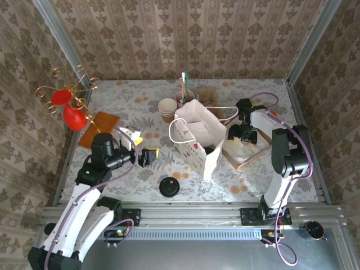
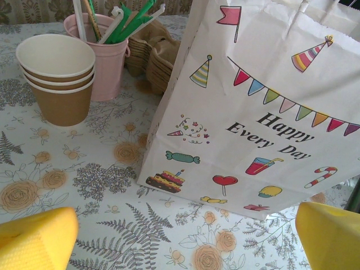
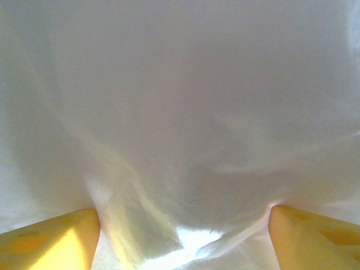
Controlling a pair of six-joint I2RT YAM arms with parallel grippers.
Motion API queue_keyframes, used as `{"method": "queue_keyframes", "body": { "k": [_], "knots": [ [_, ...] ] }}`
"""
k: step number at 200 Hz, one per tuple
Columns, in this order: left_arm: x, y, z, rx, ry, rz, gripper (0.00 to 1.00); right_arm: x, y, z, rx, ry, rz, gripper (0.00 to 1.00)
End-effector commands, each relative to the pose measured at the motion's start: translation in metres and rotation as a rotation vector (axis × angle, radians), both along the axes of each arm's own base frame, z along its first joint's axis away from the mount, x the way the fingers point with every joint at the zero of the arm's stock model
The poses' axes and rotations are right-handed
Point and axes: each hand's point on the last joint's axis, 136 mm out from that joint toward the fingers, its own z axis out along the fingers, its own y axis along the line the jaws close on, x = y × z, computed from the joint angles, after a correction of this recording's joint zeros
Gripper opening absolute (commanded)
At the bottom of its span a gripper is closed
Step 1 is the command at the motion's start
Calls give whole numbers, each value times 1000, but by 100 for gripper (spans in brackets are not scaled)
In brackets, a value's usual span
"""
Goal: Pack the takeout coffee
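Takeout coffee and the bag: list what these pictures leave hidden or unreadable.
Takeout coffee: in or out of the white bag, cannot tell; in the top view the bag's walls hide its inside.
Right wrist view: the white material in the tray is close to the lens and blurred; right gripper fingers cut off by the bottom edge.
Left wrist view: bag cut off by top and right edges; left gripper fingers cut off at the bottom corners.

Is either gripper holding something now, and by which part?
Nothing is held. The left gripper is open, facing the white paper bag; the right gripper is open too, its fingers spread close to the white material in the tray.
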Motion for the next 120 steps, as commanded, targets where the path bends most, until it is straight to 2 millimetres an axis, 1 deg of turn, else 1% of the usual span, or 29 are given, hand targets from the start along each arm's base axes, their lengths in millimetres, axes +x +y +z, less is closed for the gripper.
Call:
{"method": "queue_keyframes", "body": {
  "k": [1, 21, 45, 65, 99, 120],
  "knots": [
    [0, -1, 0, -5, -11, -9, 100, 4, 0, 11, -6, -33, 11, 82],
    [0, 0, 0, -7, -9, -8, 100, 6, 1, 12, -5, -43, 11, 82],
    [-1, -1, 0, -9, -5, -8, 100, 7, -1, 16, -14, -51, 11, 76],
    [-1, -1, 0, -10, -4, -9, 100, 7, -3, 20, -23, -62, 10, 74],
    [0, -2, -2, -10, 6, -11, 100, 8, -6, 32, -41, -94, 15, 67],
    [0, -1, -2, -8, 10, -9, 100, 9, -6, 37, -37, -111, 21, 58]
  ]
}}
